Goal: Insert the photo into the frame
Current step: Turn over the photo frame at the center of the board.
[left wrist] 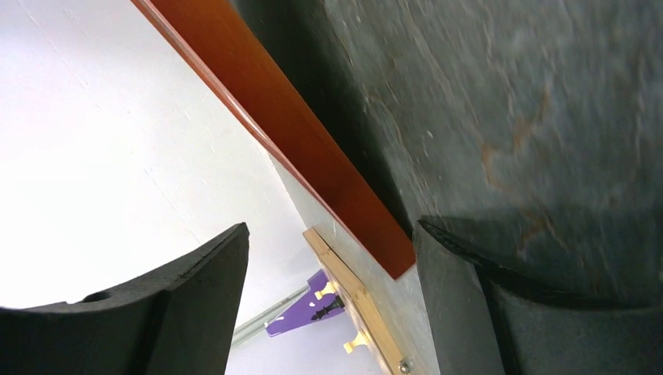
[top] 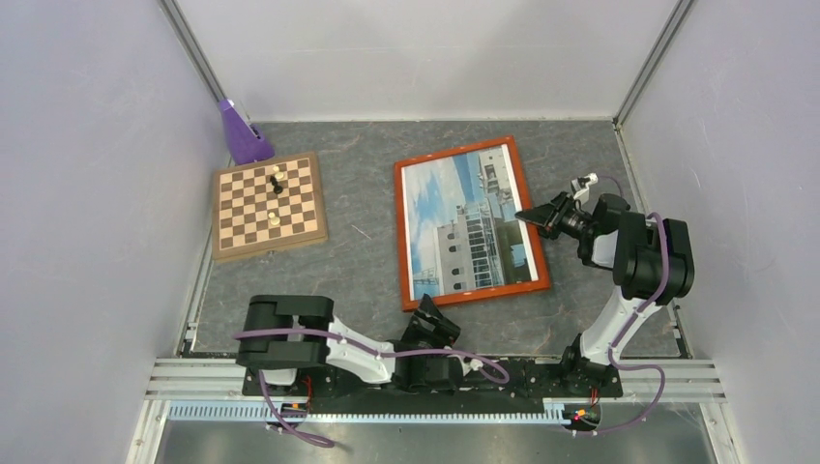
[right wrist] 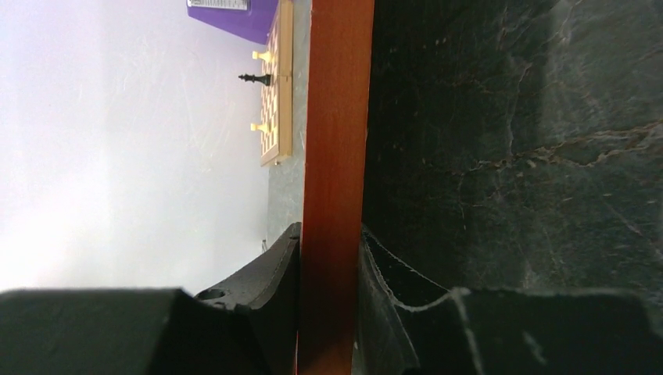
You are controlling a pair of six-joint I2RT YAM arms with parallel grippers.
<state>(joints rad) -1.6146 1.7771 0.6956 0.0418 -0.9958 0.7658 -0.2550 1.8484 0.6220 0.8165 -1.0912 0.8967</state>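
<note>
Already the photo (top: 464, 227) lies inside the frame (top: 399, 237), right of the chessboard (top: 268, 206). Your right pincer (top: 530, 215) clamps the rail farthest from the chessboard, likely steadying it, while your left pincer (top: 432, 314) gapes, empty.

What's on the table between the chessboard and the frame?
Nothing. In the top view only bare grey table separates the chessboard from the frame.

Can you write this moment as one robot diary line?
left gripper: open, by frame corner | right gripper: shut on frame rail | photo: inside frame
</note>
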